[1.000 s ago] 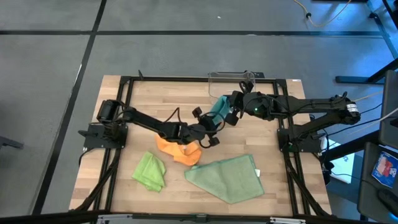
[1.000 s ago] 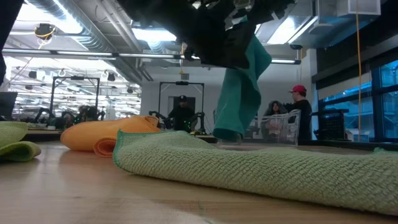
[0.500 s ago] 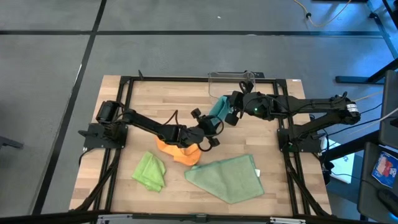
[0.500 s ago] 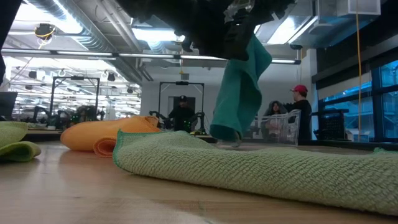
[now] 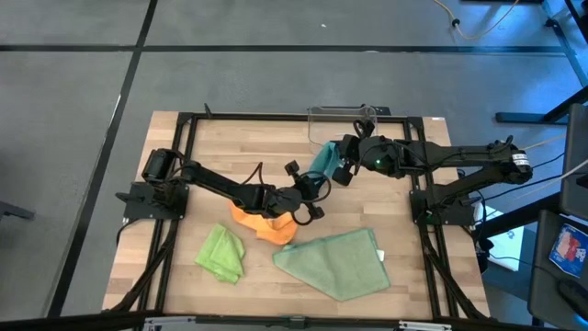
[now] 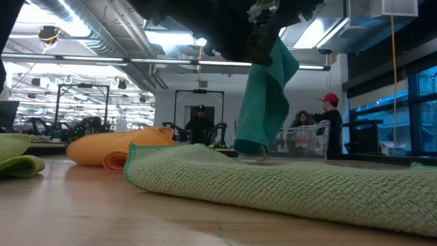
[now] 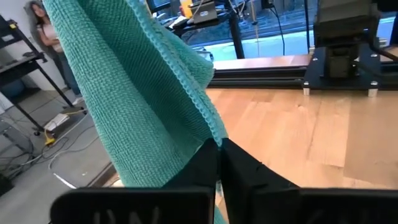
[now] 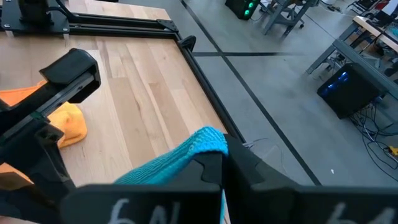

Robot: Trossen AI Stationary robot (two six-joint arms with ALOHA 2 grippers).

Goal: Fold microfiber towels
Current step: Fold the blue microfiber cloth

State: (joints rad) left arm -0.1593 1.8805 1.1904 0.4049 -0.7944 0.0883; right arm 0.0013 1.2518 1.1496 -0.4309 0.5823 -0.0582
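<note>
**Teal towel held in the air between both grippers**

The teal towel (image 6: 265, 102) hangs above the table's middle, behind the orange towel (image 5: 262, 221). The right gripper (image 8: 222, 163) is clamped on one corner; the left gripper (image 7: 219, 149) is pinched on the hem of a lower edge. To do this well, draw your two grips apart until the cloth is taut and flat, then lower it onto bare wood, well clear of the sage towel (image 5: 335, 262) and the lime towel (image 5: 221, 253). Slack would likely leave a crooked fold.
</note>
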